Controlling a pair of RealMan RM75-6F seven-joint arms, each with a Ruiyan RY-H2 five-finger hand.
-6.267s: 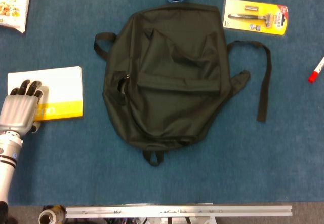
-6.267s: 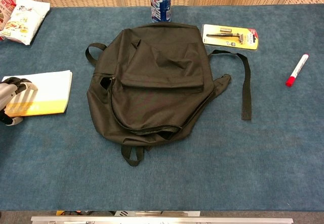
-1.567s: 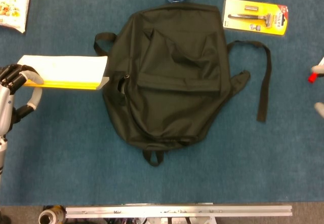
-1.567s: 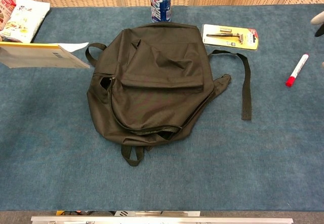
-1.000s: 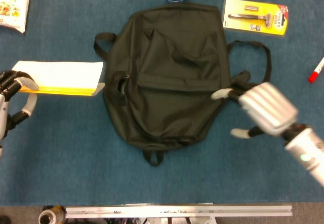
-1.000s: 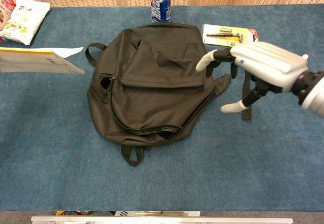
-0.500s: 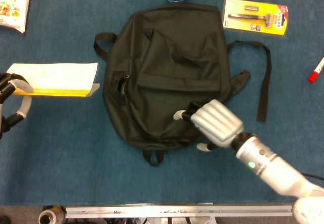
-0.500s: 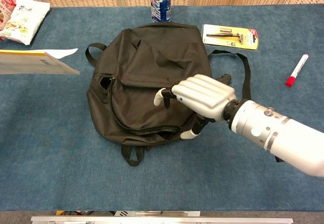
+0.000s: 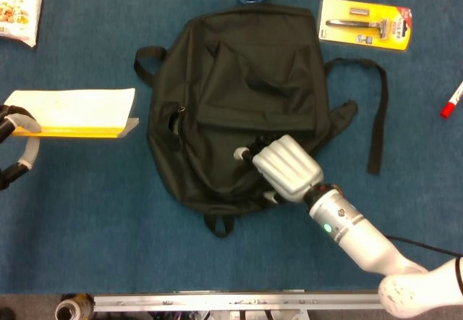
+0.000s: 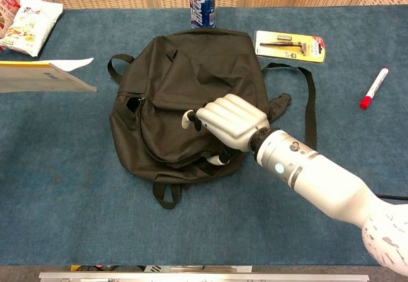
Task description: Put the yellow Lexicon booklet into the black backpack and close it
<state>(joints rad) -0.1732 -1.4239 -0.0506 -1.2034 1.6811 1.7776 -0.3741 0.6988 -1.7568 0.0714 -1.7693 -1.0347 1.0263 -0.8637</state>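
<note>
With the left robot hand (image 9: 11, 150) holding the yellow Lexicon booklet (image 9: 76, 110) aloft, the right robot hand (image 9: 283, 166), fingers curled, tucks its thumb into the black backpack's zipper opening, apparently to lift its edge.

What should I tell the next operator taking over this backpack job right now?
Left robot hand: holds the yellow Lexicon booklet lifted, left of the black backpack.
Right robot hand: over the backpack's lower front by the zipper opening; whether it grips fabric is unclear.
Done: booklet picked up.
Left: open the backpack wider, slide the booklet in, zip it closed.
</note>
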